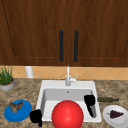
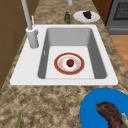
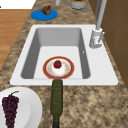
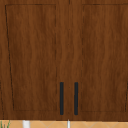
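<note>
**Two hands hang over the front of the sink, holding nothing**

Left to right in the front view: the left hand (image 1: 36,116) hangs at the front left corner of the sink (image 1: 45,85), over the rim where it meets the stone counter (image 1: 27,91). Its fingers look bunched into a dark lump, with one tip pointing down; nothing shows in its grasp, though how tightly it is curled cannot be told for sure. Just to its left lies a blue plate (image 1: 21,113) with a brown piece of meat (image 1: 15,106) on it. Farther left and behind the hand stands a potted plant (image 1: 6,78).

To the right of the left hand, close to the camera, a big red ball (image 1: 67,114) covers the front of the basin. In the side views a red-rimmed plate (image 2: 60,58) lies on the sink floor with a small red fruit (image 2: 70,62) on it. Behind the ball stands the tap (image 1: 68,77).

The right hand (image 1: 89,103) hangs just right of the ball, over the basin's right side. Its fingers are straight and point downward, loose, touching nothing. To its right a dark green bottle (image 1: 107,99) lies on the counter, and in front of that a white plate (image 1: 112,121) carries a bunch of dark grapes (image 1: 116,114).
</note>
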Motion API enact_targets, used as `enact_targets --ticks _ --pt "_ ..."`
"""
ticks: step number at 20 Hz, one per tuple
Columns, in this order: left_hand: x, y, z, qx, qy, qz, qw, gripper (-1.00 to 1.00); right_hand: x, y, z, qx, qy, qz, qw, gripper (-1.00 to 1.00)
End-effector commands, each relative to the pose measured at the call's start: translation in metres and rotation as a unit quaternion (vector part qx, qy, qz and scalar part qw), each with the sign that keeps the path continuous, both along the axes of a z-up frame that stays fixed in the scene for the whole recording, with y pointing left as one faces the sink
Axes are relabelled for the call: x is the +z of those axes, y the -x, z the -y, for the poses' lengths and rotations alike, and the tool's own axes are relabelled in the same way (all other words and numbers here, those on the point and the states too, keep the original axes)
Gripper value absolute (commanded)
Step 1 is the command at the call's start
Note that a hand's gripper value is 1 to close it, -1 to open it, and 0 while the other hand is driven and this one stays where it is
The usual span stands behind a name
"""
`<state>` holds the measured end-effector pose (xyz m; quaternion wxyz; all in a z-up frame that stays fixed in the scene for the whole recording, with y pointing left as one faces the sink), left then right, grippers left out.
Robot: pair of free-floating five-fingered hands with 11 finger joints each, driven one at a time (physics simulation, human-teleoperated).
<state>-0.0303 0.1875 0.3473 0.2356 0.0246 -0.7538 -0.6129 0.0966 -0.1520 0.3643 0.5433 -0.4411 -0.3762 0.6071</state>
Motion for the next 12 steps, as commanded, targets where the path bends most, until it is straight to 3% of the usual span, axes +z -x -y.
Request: enact_targets --ticks 1,8,12 --pt "0.000 0.000 0.000 0.000 0.000 0.000 1.0000 0.00 0.012 0.007 -0.012 -0.026 -0.043 0.024 0.9984 -1.00" --pt "0.000 0.000 0.000 0.000 0.000 0.000 1.0000 0.00 0.028 0.017 -0.022 -0.046 -0.078 0.057 0.9943 -1.00" --pt "0.000 0.000 0.000 0.000 0.000 0.000 1.0000 0.00 0.034 0.024 -0.028 -0.057 -0.096 0.056 0.9921 -1.00"
